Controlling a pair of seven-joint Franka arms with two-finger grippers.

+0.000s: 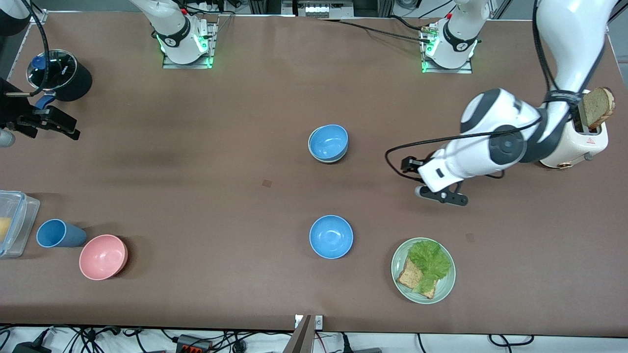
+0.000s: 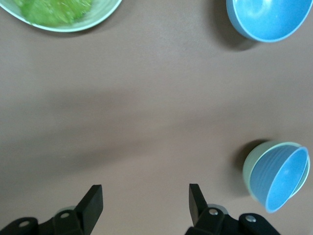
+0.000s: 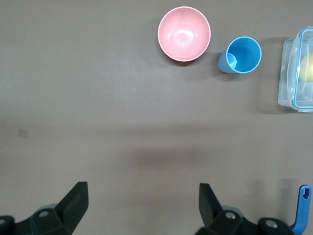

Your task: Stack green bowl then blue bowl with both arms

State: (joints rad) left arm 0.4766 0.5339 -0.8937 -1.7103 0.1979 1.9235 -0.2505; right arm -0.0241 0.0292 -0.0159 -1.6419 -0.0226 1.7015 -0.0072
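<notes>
A blue bowl (image 1: 328, 141) sits nested inside the green bowl (image 1: 326, 160) near the table's middle; only the green bowl's pale rim shows around it. The left wrist view shows the same pair, the blue bowl (image 2: 284, 177) tilted in the green bowl (image 2: 251, 170). A second blue bowl (image 1: 331, 237) (image 2: 269, 17) stands alone, nearer the front camera. My left gripper (image 1: 444, 196) (image 2: 145, 196) hangs open and empty over bare table, between the stacked bowls and the toaster. My right gripper (image 1: 66, 128) (image 3: 143, 196) waits open and empty at the right arm's end of the table.
A green plate (image 1: 445, 287) with lettuce and toast lies near the lone blue bowl. A white toaster (image 1: 586, 142) holding bread stands beside the left arm. At the right arm's end are a pink bowl (image 1: 103, 256), a blue cup (image 1: 58, 234), a clear container (image 1: 14, 223) and a lidded black pot (image 1: 61, 73).
</notes>
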